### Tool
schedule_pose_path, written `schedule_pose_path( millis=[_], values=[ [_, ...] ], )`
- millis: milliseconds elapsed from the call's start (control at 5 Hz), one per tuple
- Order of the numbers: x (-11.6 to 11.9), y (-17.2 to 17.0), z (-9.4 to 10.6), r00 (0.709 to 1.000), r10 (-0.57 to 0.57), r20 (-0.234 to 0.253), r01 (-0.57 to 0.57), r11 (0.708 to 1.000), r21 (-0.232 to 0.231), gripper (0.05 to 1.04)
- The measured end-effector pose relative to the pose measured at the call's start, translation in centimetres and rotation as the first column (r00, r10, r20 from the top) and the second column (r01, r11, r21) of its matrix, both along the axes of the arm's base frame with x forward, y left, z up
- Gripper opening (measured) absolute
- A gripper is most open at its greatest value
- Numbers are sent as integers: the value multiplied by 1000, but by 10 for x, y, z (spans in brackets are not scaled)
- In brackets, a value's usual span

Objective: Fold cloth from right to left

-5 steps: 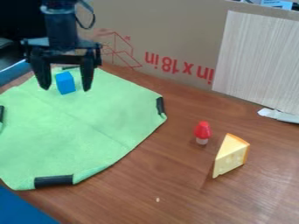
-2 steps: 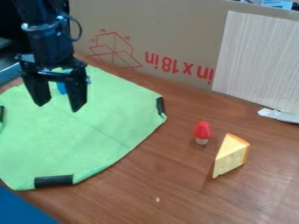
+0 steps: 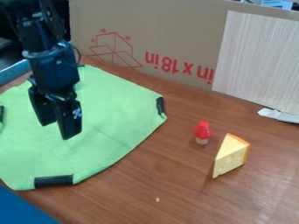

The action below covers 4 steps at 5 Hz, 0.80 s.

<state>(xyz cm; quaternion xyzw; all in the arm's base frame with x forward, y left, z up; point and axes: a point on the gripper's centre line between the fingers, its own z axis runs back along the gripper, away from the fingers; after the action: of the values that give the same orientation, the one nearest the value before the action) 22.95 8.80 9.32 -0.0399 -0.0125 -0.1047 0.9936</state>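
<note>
Green cloth spread out on counter, view's nine o'clock. Black tool hanging over cloth, fingers parted, nothing between. Black strips on cloth's edge, two o'clock and near seven. Red-capped toy, cheese wedge off cloth, toward three.

One green cloth takes up the left of the frame, with four black strips on its edges, and one gripper is at upper left. Right of centre are one red-topped toy and one cheese wedge. Behind are one printed cardboard sheet and, upper right, one pale panel.
</note>
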Motion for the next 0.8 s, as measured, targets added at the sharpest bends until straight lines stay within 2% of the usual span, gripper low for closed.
schedule_pose_path(
  millis=[200,400,800],
  values=[
    [-13,-7,-7,989,-144,20,144,990,7,1000],
    [-21,-16,-21,980,-200,-5,200,979,26,1000],
    [-36,-34,-36,958,-288,0,287,954,87,1000]
  ],
)
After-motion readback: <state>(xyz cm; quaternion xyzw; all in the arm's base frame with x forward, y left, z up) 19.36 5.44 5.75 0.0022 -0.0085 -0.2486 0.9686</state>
